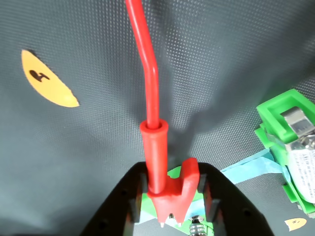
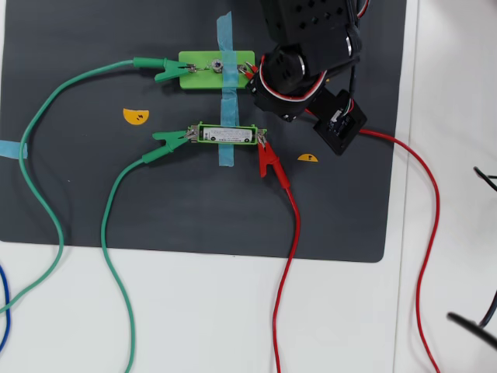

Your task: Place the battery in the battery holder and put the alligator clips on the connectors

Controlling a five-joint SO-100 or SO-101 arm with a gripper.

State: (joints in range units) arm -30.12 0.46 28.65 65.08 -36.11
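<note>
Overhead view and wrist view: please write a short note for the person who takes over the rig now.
Gripper: shut on a red alligator clip at the right end of the green plate, wrist view.
Battery sits in the battery holder. Green clips are on both left ends; another red clip is at the holder's right end.
Left: seat the held clip, release.

red clip (image 1: 165,182) | bright-green holder (image 2: 227,134) | dark grey dotted mat (image 2: 93,194)

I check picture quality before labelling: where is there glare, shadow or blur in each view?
Wrist view: the red clip is near and slightly soft, and it casts a faint shadow on the mat; the battery label is washed out by glare. Overhead view: even light, sharp, weak shadows only.
</note>
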